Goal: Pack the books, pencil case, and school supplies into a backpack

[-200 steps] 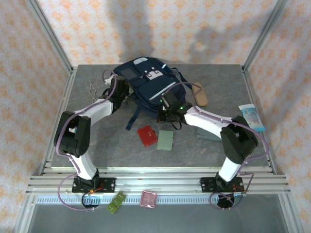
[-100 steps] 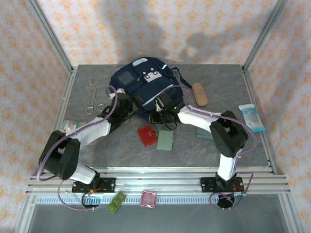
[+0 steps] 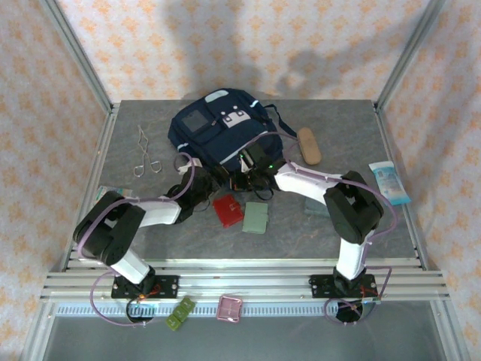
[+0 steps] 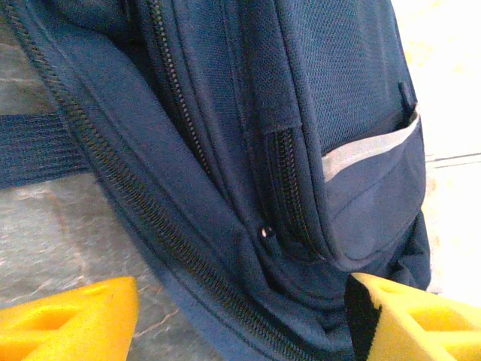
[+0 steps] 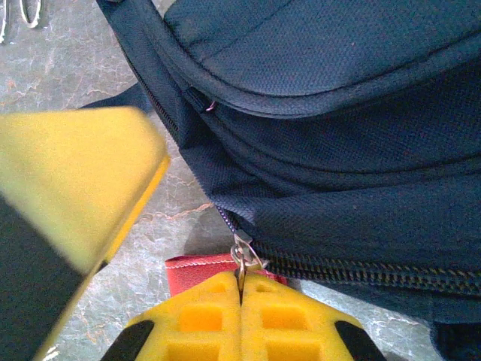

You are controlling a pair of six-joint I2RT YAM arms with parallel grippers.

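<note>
My right jaws pinch the zipper pull point(image 5: 241, 254) at the backpack point(image 3: 214, 131)'s near edge — left jaws, wide, just alongside.

Pale walls point(image 3: 248, 37), orange floral print; grey marbled tabletop point(image 3: 301, 241); aluminium corner posts point(image 3: 78, 51); slotted rails point(image 3: 248, 282) along near edge.

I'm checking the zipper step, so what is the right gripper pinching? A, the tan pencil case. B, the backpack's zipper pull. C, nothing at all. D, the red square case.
B: in the right wrist view the right gripper is shut on the metal zipper pull of the backpack.
</note>
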